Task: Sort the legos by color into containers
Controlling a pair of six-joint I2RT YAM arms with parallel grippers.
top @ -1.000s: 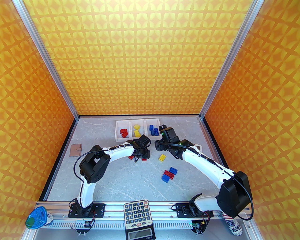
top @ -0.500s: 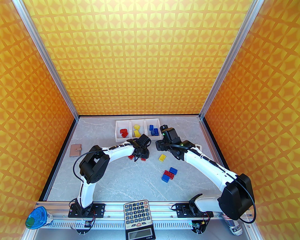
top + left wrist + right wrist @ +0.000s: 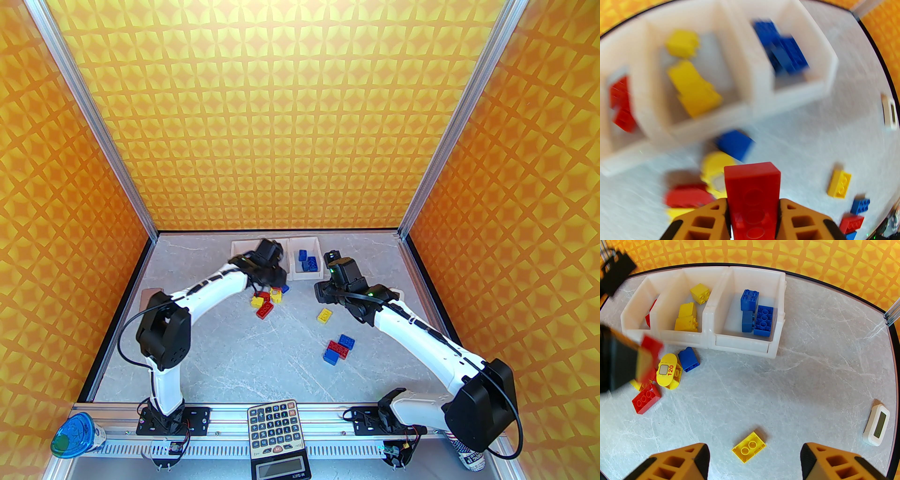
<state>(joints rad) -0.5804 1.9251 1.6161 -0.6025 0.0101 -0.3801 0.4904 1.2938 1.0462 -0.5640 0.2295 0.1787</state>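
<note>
Containers sit at the 12 o'clock end of the table, three white ones joined in a row. Red bricks are in the left one, yellow in the middle, blue in the right.

Left gripper is clamped tight on a red brick, holding it just off the containers' 6 o'clock wall. It's roughly by the middle-right divider, but I can't pin it closer because that wrist view is pretty blurred.

On the table around that spot there's a loose pile:
- a rounded yellow piece marked 120
- a blue brick at its 2 o'clock
- a second red brick at its 7 o'clock
- more yellow tucked underneath

Right gripper is spread wide and empty, hanging over a lone yellow brick lying flat.

Further toward 6 o'clock in the top view there's a little clump of blue and red bricks, all touching. White device with a dark screen sits out at 3 o'clock.
</note>
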